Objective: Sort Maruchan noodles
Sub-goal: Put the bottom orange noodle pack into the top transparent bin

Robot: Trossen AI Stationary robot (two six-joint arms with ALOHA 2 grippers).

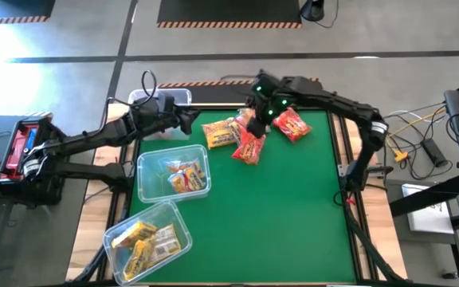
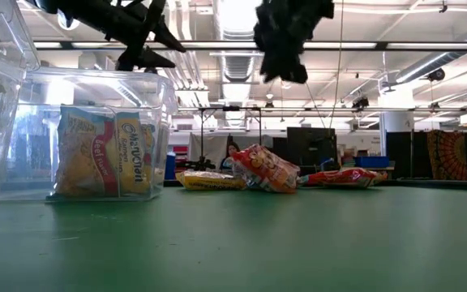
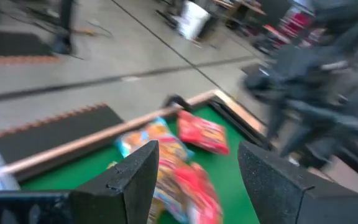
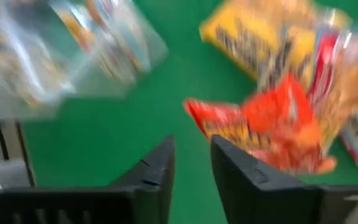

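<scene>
Green table (image 1: 277, 215), three bins (image 1: 174, 174), four loose packets (image 1: 248, 147)

"maruchan" on binned packet (image 2: 134, 154)

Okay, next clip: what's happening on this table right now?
Two robot arms are sorting ramen packets on a green table. Two clear bins on its left side already hold packets: one orange-and-blue, the nearer bin yellow. A loose pile of packets lies at the far edge. The right hand hovers over the pile, fingers slightly parted and empty. The left hand, open and empty, is beside the pile.
</scene>
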